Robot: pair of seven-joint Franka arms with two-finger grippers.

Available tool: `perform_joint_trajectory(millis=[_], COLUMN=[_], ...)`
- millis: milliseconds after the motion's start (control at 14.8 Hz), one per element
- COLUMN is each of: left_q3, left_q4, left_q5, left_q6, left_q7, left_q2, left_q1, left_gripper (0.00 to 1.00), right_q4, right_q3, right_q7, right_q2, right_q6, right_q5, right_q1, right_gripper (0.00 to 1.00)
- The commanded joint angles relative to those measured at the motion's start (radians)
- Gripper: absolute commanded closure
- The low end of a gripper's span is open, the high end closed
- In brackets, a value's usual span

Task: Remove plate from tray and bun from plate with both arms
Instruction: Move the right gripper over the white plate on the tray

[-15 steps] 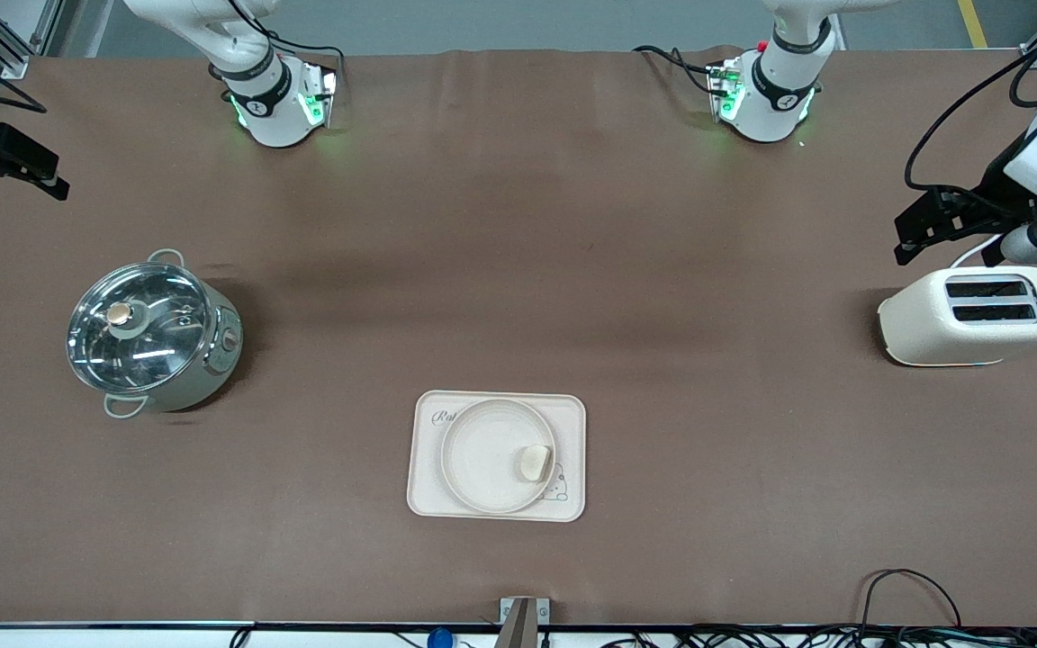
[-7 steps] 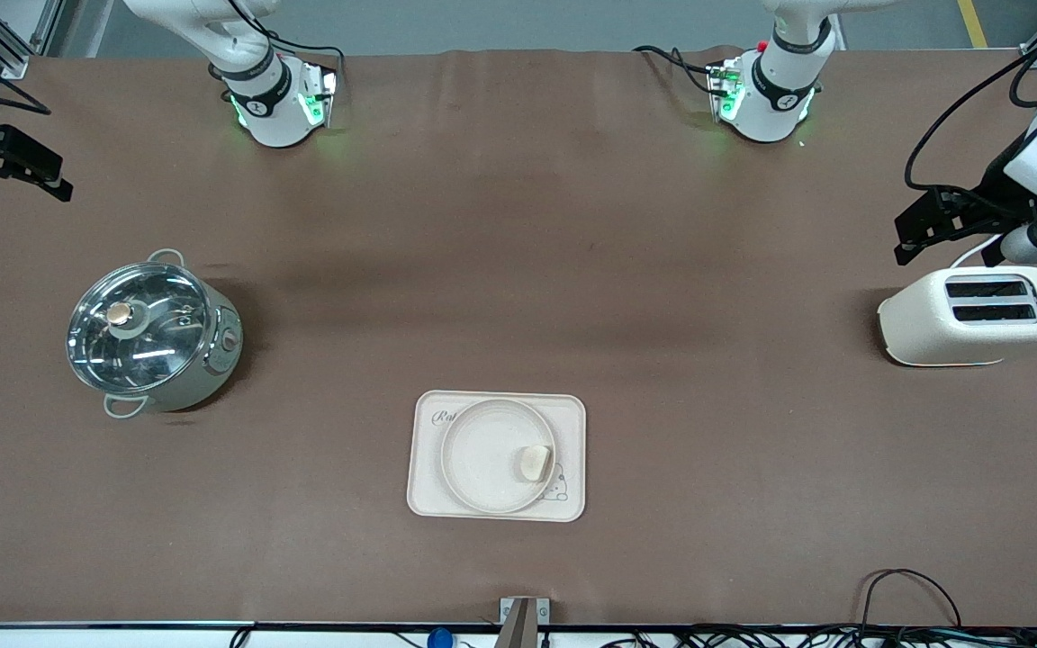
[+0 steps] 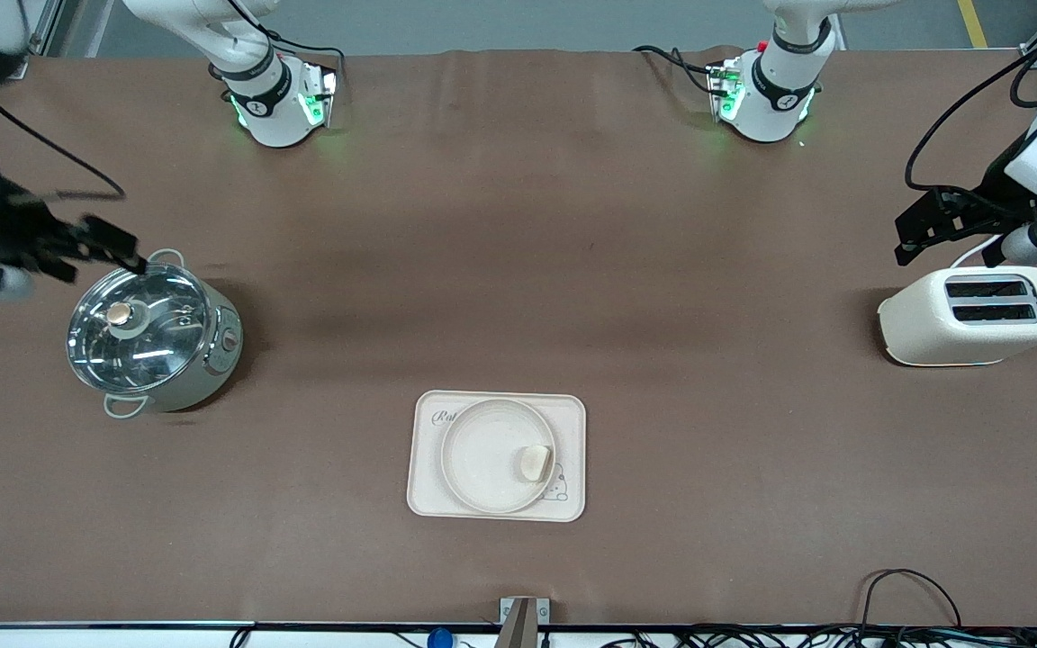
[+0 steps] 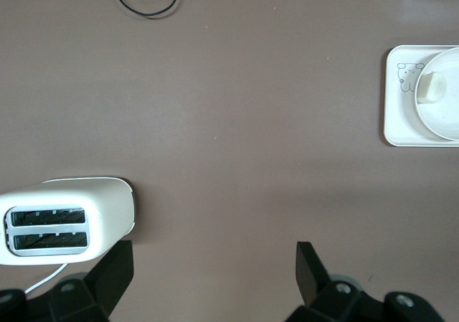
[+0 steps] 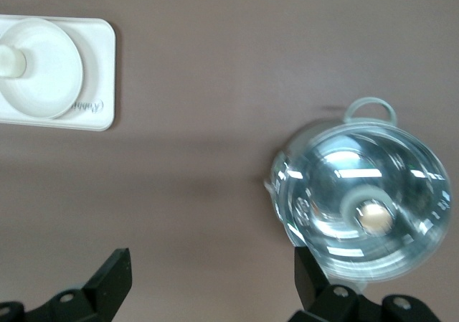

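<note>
One bun (image 3: 534, 463) is seen lying on the plate (image 3: 482, 454), which sits on the tray (image 3: 568, 409) nearest the front camera. Farther back, the right gripper (image 3: 127, 252) is held spread wide above the lidded pot (image 3: 149, 337), and the left gripper (image 3: 919, 229), equally wide, above the toaster (image 3: 973, 315).

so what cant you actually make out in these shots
- Pot contents: the glass lid's glare hides them in the front view, blur in the right wrist view.
- Tray drawing and lettering: the plate covers part in every view.
- Bun underside: hidden against the plate.
- Right gripper, by the pot: motion-blurred in the front view.
- Left gripper, above the toaster: its arm is cut off by the front view's edge.
</note>
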Motion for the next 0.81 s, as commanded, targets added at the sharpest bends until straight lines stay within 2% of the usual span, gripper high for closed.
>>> perform_joint_trajectory(millis=[0, 67, 202, 539, 742], left_q3=[-0.001, -0.001, -0.001, -0.001, -0.001], left_q4=[0.027, 0.027, 0.027, 0.027, 0.027], left_q5=[0.002, 0.002, 0.002, 0.002, 0.002], left_q6=[-0.023, -0.023, -0.023, -0.023, -0.023], left_q7=[-0.011, -0.011, -0.011, -0.011, -0.011], left_q2=[0.010, 0.010, 0.010, 0.010, 0.010], left_q1=[-0.002, -0.002, -0.002, -0.004, -0.004], left_gripper=[0.00, 0.00, 0.00, 0.00, 0.00], right_q4=[0.059, 0.074, 0.125, 0.229, 0.265], right_q3=[-0.001, -0.001, -0.001, 0.012, 0.030], right_q7=[0.015, 0.024, 0.047, 0.049, 0.069], right_q2=[0.124, 0.168, 0.279, 0.521, 0.612], right_q6=[0.080, 0.106, 0.192, 0.427, 0.545], right_q5=[0.039, 0.067, 0.110, 0.122, 0.237], right_q1=[0.043, 0.060, 0.092, 0.203, 0.235], right_gripper=[0.00, 0.00, 0.07, 0.23, 0.24])
